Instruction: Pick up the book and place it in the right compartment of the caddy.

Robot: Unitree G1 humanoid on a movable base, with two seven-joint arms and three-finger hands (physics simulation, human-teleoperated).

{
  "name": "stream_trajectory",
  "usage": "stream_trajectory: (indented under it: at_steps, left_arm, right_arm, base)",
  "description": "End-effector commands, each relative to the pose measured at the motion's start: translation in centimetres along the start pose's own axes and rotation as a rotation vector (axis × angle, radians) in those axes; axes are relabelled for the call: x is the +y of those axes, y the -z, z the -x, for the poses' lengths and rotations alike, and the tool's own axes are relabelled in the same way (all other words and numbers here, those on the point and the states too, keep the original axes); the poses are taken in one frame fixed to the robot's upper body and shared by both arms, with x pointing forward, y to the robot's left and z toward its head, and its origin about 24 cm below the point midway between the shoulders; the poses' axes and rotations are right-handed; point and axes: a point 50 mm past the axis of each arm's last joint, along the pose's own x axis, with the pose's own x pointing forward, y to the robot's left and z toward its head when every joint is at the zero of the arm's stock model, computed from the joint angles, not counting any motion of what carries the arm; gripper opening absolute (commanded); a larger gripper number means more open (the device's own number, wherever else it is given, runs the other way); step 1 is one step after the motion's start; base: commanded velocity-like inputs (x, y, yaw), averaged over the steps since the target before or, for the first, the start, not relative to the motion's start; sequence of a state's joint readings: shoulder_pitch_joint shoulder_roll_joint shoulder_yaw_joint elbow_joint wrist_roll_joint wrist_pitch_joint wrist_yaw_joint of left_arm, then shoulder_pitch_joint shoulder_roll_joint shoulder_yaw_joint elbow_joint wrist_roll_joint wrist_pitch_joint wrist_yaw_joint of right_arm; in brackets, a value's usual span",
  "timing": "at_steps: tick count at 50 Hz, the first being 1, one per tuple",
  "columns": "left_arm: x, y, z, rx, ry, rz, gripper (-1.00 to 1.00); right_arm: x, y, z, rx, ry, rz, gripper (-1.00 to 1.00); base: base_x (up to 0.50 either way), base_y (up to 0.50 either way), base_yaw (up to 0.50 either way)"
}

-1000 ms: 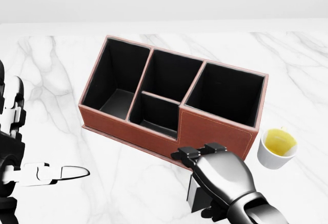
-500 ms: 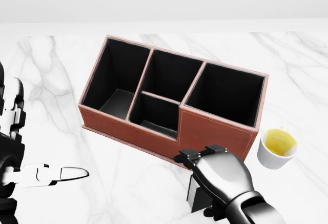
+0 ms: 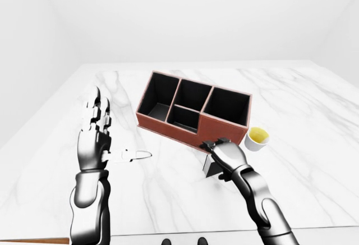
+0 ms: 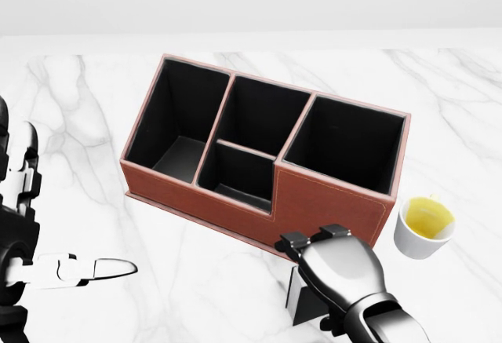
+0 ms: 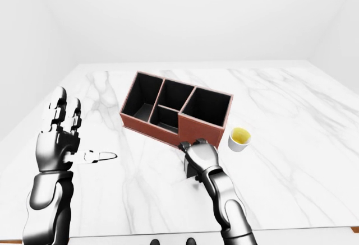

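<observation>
Two hands up. Left hand (image 3: pixel 96 123) raised, fingers spread wide, idle, clear of caddy (image 4: pixel 263 155). Right hand (image 4: pixel 337 268) open around upright book (image 4: pixel 304 300) on marble, just below caddy's right compartment (image 4: pixel 349 143); probably about to grip from above for lifting. Cup (image 4: pixel 424 226) right of caddy, a snag risk.

- Illumination is bright, even and diffuse; no single source is identifiable.
- The white walls and marble tabletop (image 3: pixel 314 121) render near overexposure, with low contrast at their junction.
- Shadows are soft and faint beneath the caddy (image 4: pixel 329 202) and cup (image 4: pixel 423 225).
- The caddy compartments render almost black.
- Metallic arms show smooth specular highlights.
- All views are sharp, without blur or noise.
</observation>
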State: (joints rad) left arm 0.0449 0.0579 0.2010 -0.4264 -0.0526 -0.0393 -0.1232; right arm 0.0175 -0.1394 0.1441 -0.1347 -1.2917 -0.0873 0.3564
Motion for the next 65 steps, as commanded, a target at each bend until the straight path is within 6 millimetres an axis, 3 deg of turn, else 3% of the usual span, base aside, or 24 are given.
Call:
stream_trajectory:
  at_steps: [1,44,47,48,51,65]
  left_arm:
    - [0.0,0.0,0.2,0.0,0.002,0.001,1.0]
    - [0.1,0.4,0.2,0.012,0.001,-0.001,1.0]
    - [0.1,0.2,0.3,0.011,0.002,-0.001,1.0]
    - [0.0,0.2,0.3,0.009,0.003,-0.002,1.0]
    - [0.1,0.2,0.3,0.01,0.003,-0.003,1.0]
    - [0.1,0.2,0.4,0.009,0.002,0.002,1.0]
  right_arm:
    - [0.7,0.4,-0.5,0.022,0.004,0.057,0.38]
    - [4.0,1.8,-1.9,0.059,-0.044,0.164,0.37]
    - [4.3,1.9,-1.8,0.062,-0.059,0.163,0.22]
    - [4.4,1.9,-1.8,0.063,-0.065,0.167,-0.02]
    - [4.6,2.1,-1.7,0.066,-0.079,0.167,-1.0]
    - [4.7,2.1,-1.2,0.07,-0.092,0.162,-1.0]
  base:
    - [0.0,0.0,0.0]
    - [0.0,0.0,0.0]
    - [0.0,0.0,0.0]
    - [0.0,0.0,0.0]
    - [0.0,0.0,0.0]
    - [0.0,0.0,0.0]
